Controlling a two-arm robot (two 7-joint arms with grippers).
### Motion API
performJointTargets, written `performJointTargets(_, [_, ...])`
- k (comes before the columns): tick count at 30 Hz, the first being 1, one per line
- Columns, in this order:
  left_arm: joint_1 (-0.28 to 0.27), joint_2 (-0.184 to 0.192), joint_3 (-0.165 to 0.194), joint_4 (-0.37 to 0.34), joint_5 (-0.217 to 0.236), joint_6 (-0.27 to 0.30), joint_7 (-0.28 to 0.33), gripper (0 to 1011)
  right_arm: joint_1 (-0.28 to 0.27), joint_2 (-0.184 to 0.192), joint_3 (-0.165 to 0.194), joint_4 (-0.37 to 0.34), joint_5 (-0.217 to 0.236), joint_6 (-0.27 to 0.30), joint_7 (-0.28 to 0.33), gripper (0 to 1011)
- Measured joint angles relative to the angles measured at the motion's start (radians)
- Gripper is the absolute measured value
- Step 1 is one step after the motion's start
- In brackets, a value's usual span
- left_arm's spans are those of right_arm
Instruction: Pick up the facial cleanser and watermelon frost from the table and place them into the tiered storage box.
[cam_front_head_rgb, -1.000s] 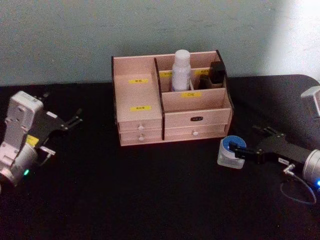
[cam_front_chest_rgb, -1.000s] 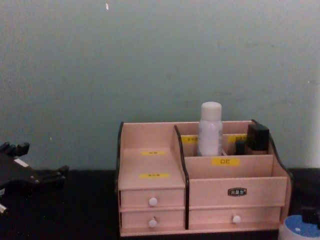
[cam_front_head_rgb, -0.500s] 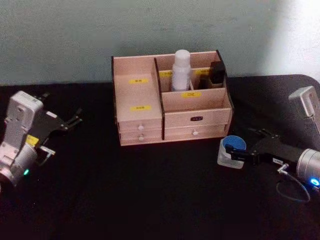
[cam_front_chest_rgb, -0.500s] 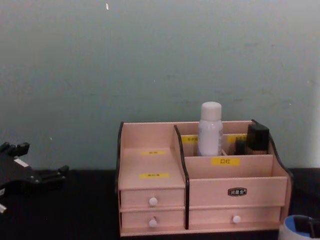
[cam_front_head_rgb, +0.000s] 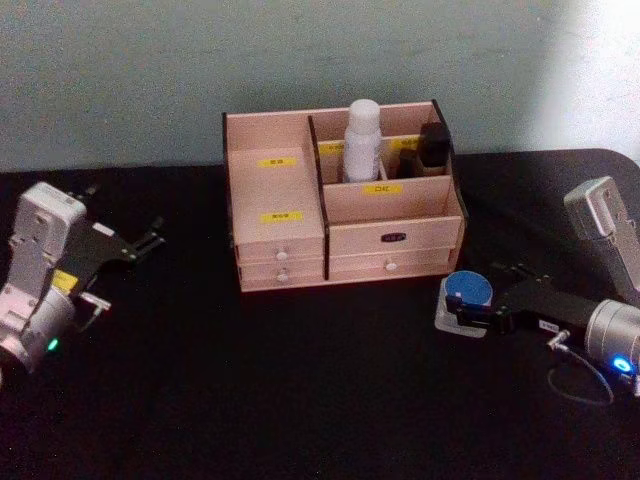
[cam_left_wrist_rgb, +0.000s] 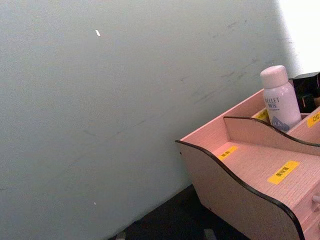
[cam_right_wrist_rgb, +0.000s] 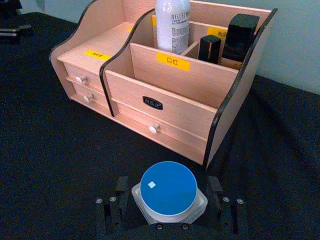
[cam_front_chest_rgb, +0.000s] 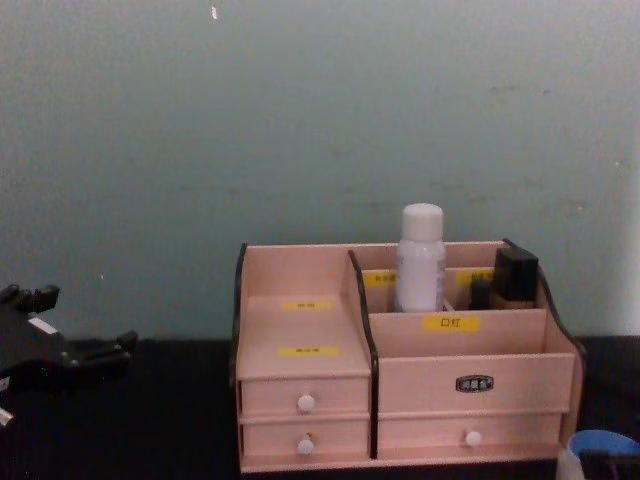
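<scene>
Right gripper (cam_right_wrist_rgb: 168, 187) open around blue-lidded watermelon frost jar (cam_front_head_rgb: 466, 292) near desk's (cam_front_head_rgb: 300, 400) right edge, beside tiered storage box (cam_front_head_rgb: 390, 240). Facial cleanser bottle (cam_front_head_rgb: 362, 140) stood in box's rear compartment. Left gripper (cam_front_head_rgb: 152, 236) parked at left edge, fingers spread.

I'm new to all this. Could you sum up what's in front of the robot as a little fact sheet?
box: tiered storage box at the back of the black table
white bottle: upright in a rear compartment of the box
blue-lidded jar: by the box's front right corner
right tool: open around the jar
left tool: open, idle at far left
</scene>
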Motion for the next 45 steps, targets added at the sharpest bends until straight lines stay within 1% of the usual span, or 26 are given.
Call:
performJointTargets(10, [0.0,0.0,0.0,0.0,0.0,0.0,0.0,1001,0.016,-0.01,-0.014,0.027,-0.008,0.004,0.001,1000])
performJointTargets(19, [0.0,0.0,0.0,0.0,0.0,0.0,0.0,1001,0.025,-0.018,-0.019,0.046,-0.014,0.004,-0.001,1000])
performJointTargets(45, [0.0,0.0,0.0,0.0,0.0,0.0,0.0,1001,0.028,-0.021,-0.022,0.052,-0.017,0.01,0.004,1000])
